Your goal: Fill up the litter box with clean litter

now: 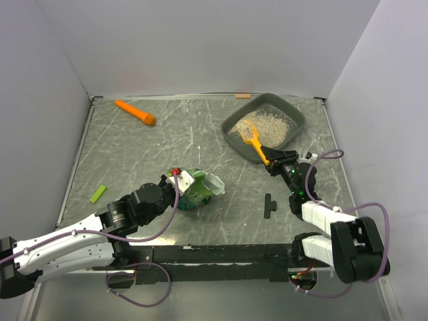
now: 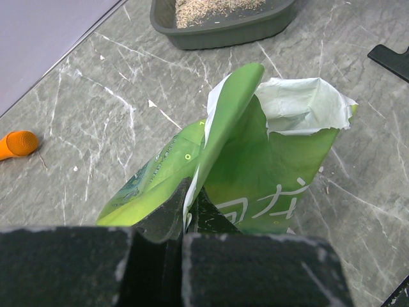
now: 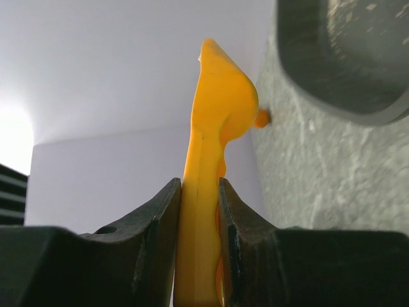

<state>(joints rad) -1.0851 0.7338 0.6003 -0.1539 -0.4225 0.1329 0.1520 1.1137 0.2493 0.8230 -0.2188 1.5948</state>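
The dark grey litter box (image 1: 293,114) sits at the back right of the table with pale beige litter (image 1: 269,124) spread inside; it also shows in the left wrist view (image 2: 223,33) and the right wrist view (image 3: 345,57). My right gripper (image 1: 275,162) is shut on the handle of the orange scoop (image 1: 252,136), whose bowl hangs over the box's near left part; the scoop stands edge-on in the right wrist view (image 3: 208,160). My left gripper (image 2: 188,208) is shut on an edge of the green bag (image 2: 255,160), which is held up off the table with its torn top open (image 1: 197,187).
An orange carrot-shaped object (image 1: 136,112) lies at the back left. A small green strip (image 1: 98,193) lies at the left edge. A black T-shaped part (image 1: 269,206) lies near the right arm. White walls close in the table.
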